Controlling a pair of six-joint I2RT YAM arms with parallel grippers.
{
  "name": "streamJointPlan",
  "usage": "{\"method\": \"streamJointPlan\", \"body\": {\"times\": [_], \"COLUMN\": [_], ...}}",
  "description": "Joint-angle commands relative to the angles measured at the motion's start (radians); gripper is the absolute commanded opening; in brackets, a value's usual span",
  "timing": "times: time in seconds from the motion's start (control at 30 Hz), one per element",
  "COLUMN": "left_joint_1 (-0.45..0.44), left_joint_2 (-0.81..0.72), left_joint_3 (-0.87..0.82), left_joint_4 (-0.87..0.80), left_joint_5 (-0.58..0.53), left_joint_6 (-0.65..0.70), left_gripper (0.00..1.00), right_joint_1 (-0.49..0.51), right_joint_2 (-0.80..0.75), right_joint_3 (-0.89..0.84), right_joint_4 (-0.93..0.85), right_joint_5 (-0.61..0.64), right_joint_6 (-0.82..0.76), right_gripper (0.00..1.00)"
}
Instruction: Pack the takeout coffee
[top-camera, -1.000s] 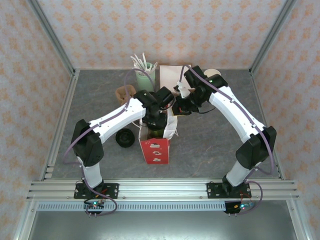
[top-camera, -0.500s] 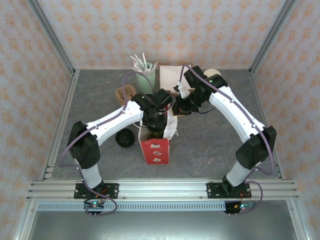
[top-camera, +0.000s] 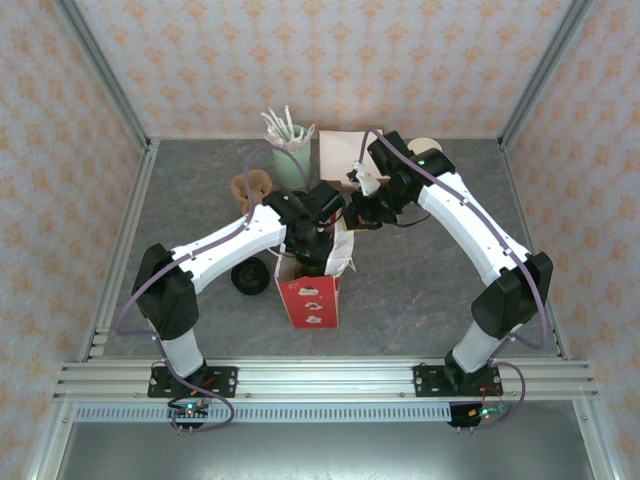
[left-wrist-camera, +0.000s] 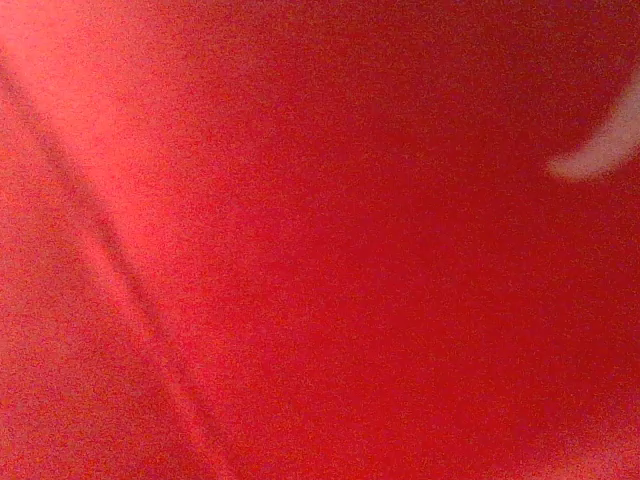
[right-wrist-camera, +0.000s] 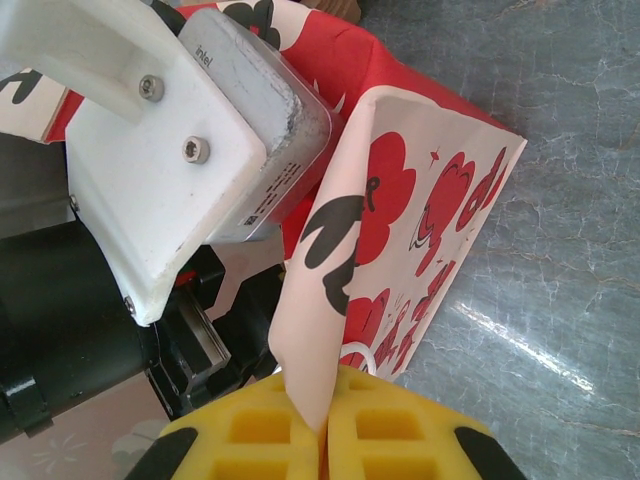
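Observation:
A red-and-white printed paper bag (top-camera: 312, 300) stands upright mid-table, its mouth open. My left gripper (top-camera: 316, 240) reaches down into that mouth, its fingers hidden inside. A dark olive shape that may be the takeout coffee (top-camera: 316, 263) shows just under it; I cannot tell whether it is held. The left wrist view shows the bag's red wall (left-wrist-camera: 320, 240), close and blurred. My right gripper (right-wrist-camera: 322, 440) is shut on the bag's upper edge (right-wrist-camera: 330, 330), yellow pads (right-wrist-camera: 400, 440) pinching the paper. In the top view the right gripper (top-camera: 352, 212) sits at the bag's far right rim.
A pale mint-green cup of white utensils (top-camera: 292, 160) stands behind the bag. A brown item (top-camera: 250, 185) lies to its left. A flat black lid (top-camera: 249, 276) rests left of the bag. A white box (top-camera: 345, 150) and a white round object (top-camera: 425, 145) sit at the back.
My left arm has barely moved above the bag's mouth. The right gripper has kept its hold on the bag's edge.

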Motion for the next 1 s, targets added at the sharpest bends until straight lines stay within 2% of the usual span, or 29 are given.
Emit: {"method": "streamJointPlan", "body": {"times": [0.0, 0.3, 0.73, 0.97], "left_joint_1": [-0.01, -0.007, -0.004, 0.005], "left_joint_2": [0.039, 0.001, -0.038, -0.03], "left_joint_3": [0.003, 0.087, 0.136, 0.185], "left_joint_4": [-0.045, -0.099, -0.118, -0.13], "left_joint_5": [0.037, 0.008, 0.002, -0.011], "left_joint_6": [0.01, -0.022, -0.027, -0.029], "left_gripper": [0.58, 0.68, 0.69, 0.8], "right_joint_1": [0.003, 0.003, 0.003, 0.003], "right_joint_2": [0.005, 0.011, -0.005, -0.013], "right_joint_3": [-0.002, 0.011, 0.003, 0.007], "right_joint_4": [0.035, 0.033, 0.041, 0.057], "right_joint_5": [0.023, 0.024, 0.032, 0.044], "right_joint_6": [0.006, -0.008, 0.004, 0.015], "right_gripper": [0.07, 0.07, 0.07, 0.08]}}
